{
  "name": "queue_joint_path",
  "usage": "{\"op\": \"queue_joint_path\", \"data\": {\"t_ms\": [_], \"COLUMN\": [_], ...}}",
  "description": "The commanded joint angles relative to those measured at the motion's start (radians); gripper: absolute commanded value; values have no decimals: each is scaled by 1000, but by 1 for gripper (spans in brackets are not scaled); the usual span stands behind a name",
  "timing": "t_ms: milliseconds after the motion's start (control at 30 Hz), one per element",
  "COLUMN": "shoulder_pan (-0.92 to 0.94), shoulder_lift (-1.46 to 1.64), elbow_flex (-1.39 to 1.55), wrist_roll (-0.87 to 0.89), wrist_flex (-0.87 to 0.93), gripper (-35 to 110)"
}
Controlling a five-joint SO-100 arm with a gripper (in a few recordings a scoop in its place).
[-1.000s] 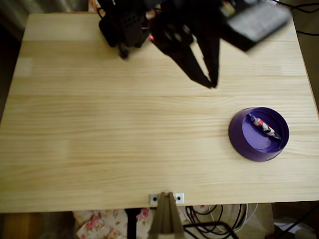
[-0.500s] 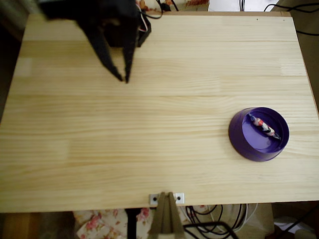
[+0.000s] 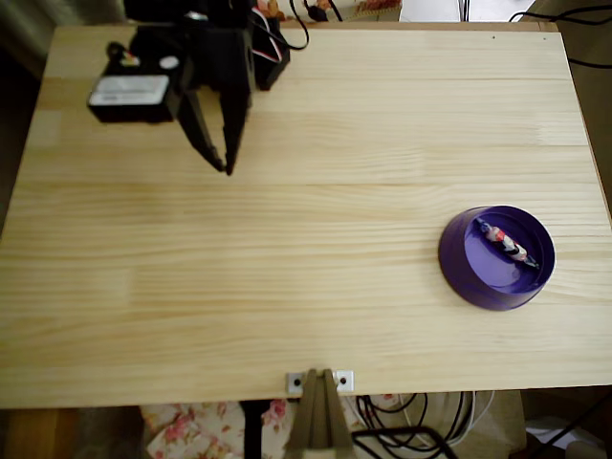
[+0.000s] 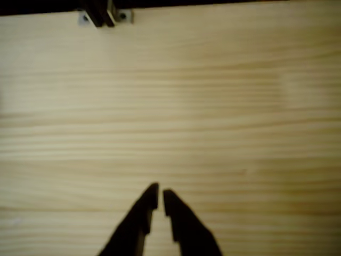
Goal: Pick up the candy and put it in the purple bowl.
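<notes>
The candy (image 3: 506,243) lies inside the purple bowl (image 3: 464,270) at the right of the table in the overhead view, a small wrapped sweet with twisted ends. My black gripper (image 3: 227,168) hangs over the upper left of the table, far from the bowl, its tips nearly together and nothing between them. Seen from the wrist, the gripper (image 4: 160,193) has its two dark fingers almost touching above bare wood.
The light wooden table (image 3: 306,316) has a small metal bracket (image 3: 319,382) at its front edge, also seen as the bracket (image 4: 104,16) from the wrist. The arm's base (image 3: 239,38) stands at the back left. Cables (image 3: 411,426) hang below the front.
The arm has swung from the upper right of the table to the upper left and its fingers have stayed closed together. The candy has stayed in the bowl.
</notes>
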Motion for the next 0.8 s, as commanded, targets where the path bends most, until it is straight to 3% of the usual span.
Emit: {"op": "queue_joint_path", "data": {"t_ms": [0, 767], "shoulder_pan": [2, 31], "shoulder_lift": [9, 9], "elbow_flex": [5, 166], "wrist_roll": [18, 8], "wrist_flex": [-12, -107], "gripper": [-1, -1]}}
